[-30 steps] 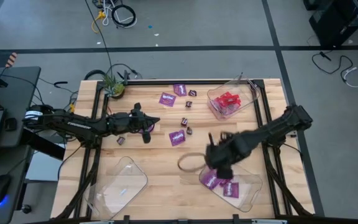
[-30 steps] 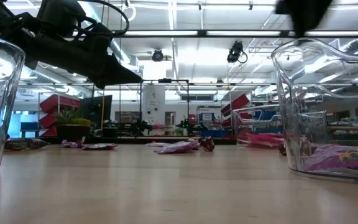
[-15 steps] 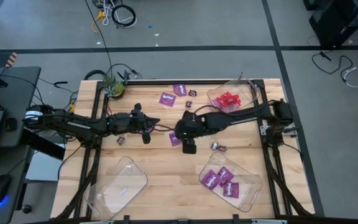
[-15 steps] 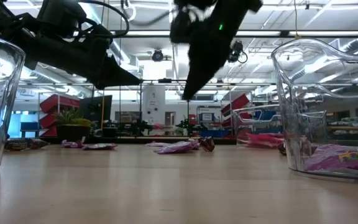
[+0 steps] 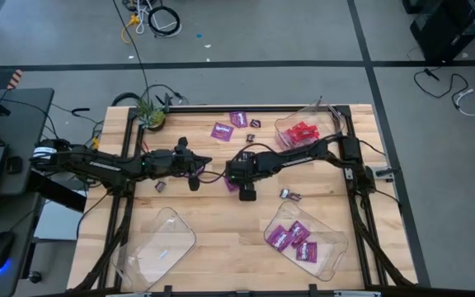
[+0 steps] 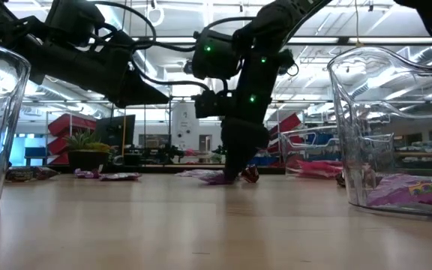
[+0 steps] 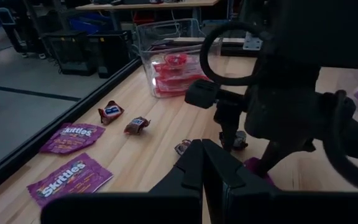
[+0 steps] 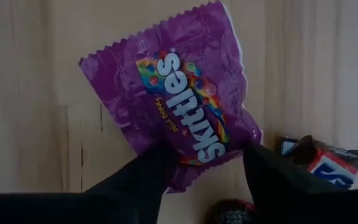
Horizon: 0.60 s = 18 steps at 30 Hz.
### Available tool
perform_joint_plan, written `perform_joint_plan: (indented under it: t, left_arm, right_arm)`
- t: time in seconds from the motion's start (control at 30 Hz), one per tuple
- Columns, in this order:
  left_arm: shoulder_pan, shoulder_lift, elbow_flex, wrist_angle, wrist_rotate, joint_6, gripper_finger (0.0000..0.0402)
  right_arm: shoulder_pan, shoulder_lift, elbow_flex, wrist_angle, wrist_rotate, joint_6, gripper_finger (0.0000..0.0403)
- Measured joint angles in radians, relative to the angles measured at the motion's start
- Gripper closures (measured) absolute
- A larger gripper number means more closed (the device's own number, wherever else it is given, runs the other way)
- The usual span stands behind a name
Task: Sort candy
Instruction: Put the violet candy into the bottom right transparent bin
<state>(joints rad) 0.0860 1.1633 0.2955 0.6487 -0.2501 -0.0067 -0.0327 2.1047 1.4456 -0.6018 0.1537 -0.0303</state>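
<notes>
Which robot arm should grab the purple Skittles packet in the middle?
The right. Its gripper hangs directly over the packet, open jaws straddling one edge. The left gripper waits beside it, shut.

Overhead view looks straight down, low view level across; both share the table.

1. I log one wooden table, light planks with a dark frame.
2. Far side: a clear tray of red packets; two purple packets and a small brown sweet beside them.
3. Middle: a purple packet flat on the wood, small wrapped sweets near it.
4. Near side: an empty tray at left; a tray with purple packets at right.
5. Far left corner: a small plant.
</notes>
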Motion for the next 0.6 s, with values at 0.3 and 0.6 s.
perform_joint_plan:
  t: [0.3,0.6]
  left_arm:
    - [0.0,0.0,0.0,0.002,0.0,-0.005,0.0399]
    - [0.0,0.0,0.0,0.005,0.0,-0.006,0.0399]
  right_arm:
    - [-0.001,-0.034,-0.002,0.011,-0.002,-0.053,0.0386]
    - [0.041,-0.203,0.008,-0.101,-0.002,0.001,0.04]
